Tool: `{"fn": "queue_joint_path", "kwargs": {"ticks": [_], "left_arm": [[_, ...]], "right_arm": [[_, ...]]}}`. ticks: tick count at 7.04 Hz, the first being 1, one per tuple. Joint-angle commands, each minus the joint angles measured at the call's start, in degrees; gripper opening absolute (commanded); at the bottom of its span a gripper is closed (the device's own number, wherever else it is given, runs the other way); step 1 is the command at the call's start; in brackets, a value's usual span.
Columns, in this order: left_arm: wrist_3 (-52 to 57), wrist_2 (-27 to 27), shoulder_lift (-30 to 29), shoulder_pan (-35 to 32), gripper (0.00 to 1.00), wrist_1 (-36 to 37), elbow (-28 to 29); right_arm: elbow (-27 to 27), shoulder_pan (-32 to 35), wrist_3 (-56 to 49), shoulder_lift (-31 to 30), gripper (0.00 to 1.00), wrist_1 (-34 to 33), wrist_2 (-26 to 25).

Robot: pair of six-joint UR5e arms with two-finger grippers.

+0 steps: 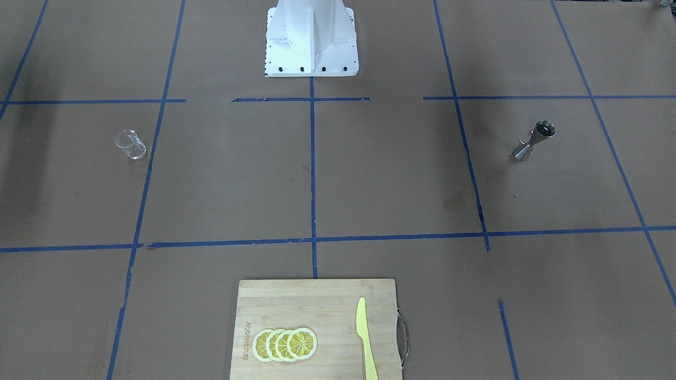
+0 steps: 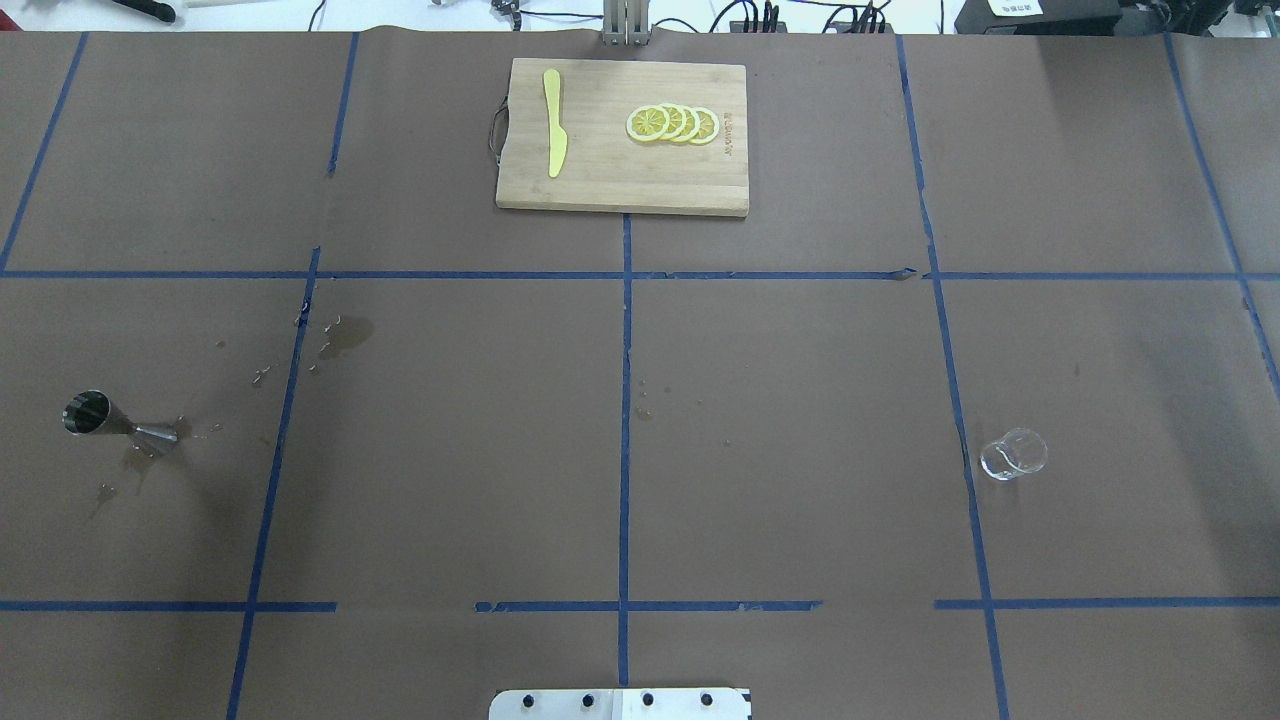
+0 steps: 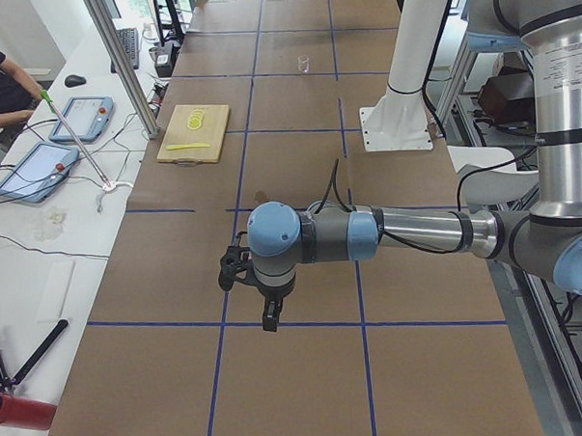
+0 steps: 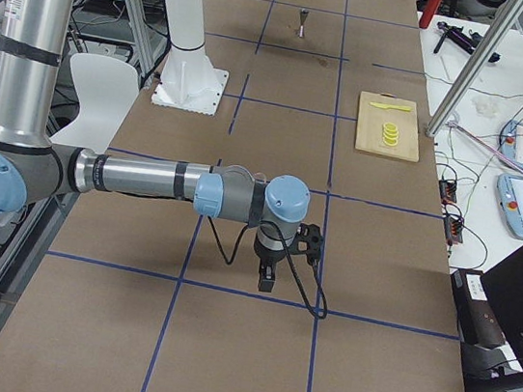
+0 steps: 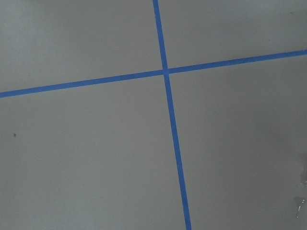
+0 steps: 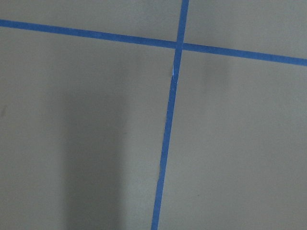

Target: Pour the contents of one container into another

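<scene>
The small clear glass tumbler (image 2: pixel 1013 454) stands alone on the table's right half, also seen as the tumbler (image 1: pixel 130 144) and far off as the tumbler (image 3: pixel 305 63). The steel hourglass jigger (image 2: pixel 115 420) stands upright on the left half, shown too as the jigger (image 1: pixel 534 140) and the jigger (image 4: pixel 302 24). My left gripper (image 3: pixel 267 318) hangs over bare paper at the table's left end, far from the jigger. My right gripper (image 4: pixel 267 277) hangs the same way at the right end, far from the glass. I cannot tell whether either is open. Both wrist views show only paper and tape.
A wooden cutting board (image 2: pixel 620 185) lies at the far middle with lemon slices (image 2: pixel 672 124) and a yellow knife (image 2: pixel 554 135). Wet spots (image 2: pixel 345 335) mark the paper near the jigger. Blue tape lines grid the brown paper. The white robot base (image 1: pixel 310 37) stands at the near edge.
</scene>
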Motion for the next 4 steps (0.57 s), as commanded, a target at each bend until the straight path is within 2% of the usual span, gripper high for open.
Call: {"fn": "queue_joint_path", "kwargs": {"ticks": [1,4], "left_arm": [[0.0,5.2,0.1,3.3,1.0,-1.9,1.6],[0.2,5.1,0.3,3.3,1.0,-1.9,1.4]], "right_arm": [[-0.9,-0.2,0.0,-0.2,1.0,1.5,1.0],[-0.5,-0.1,0.6,-0.9,1.0,1.5,4.0]]}}
